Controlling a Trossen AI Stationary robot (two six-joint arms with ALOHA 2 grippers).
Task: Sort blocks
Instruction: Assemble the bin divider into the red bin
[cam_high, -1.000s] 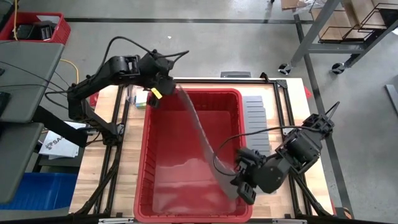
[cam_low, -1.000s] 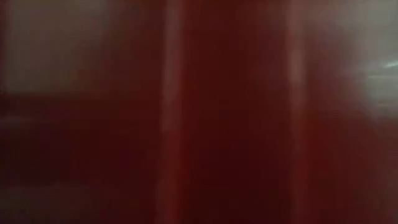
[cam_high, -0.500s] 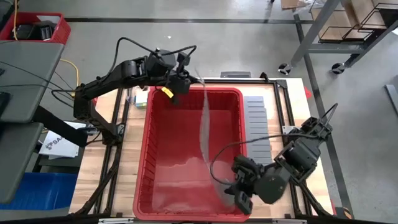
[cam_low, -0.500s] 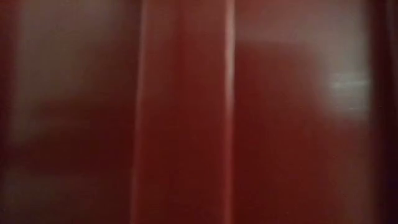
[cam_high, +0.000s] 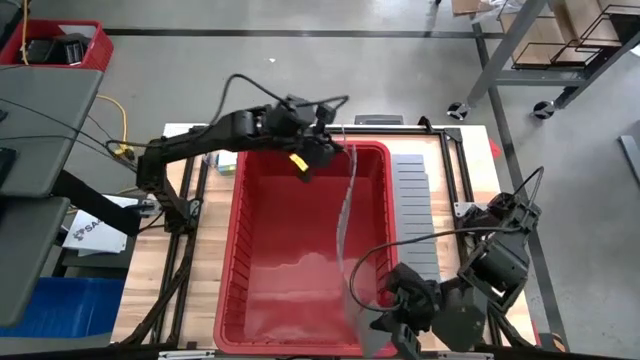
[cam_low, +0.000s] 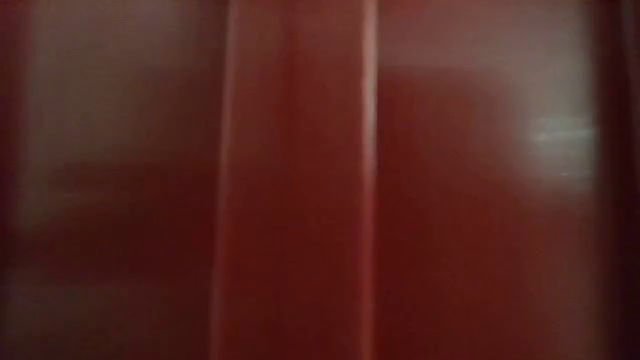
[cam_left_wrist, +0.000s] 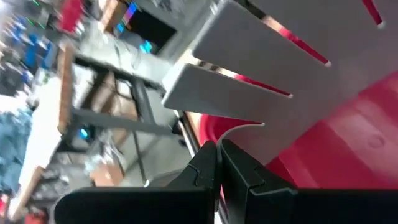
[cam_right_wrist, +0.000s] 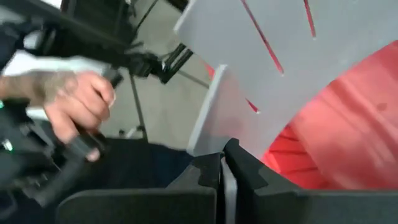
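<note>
Shifted toward 3 o'clock: grey slotted divider sheet (cam_high: 347, 235), bowed over red bin (cam_high: 262, 300). Left gripper (cam_high: 345, 150) pinches its 12 o'clock end, right gripper (cam_high: 372, 330) its 6 o'clock end.

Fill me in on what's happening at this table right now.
Both arms hold one grey slotted divider sheet between them over the red bin. The left claw is shut on its far end by the bin's back wall; the right claw is shut on its near end at the bin's front right corner. More divider sheets lie beside the bin. No blocks are visible.
</note>
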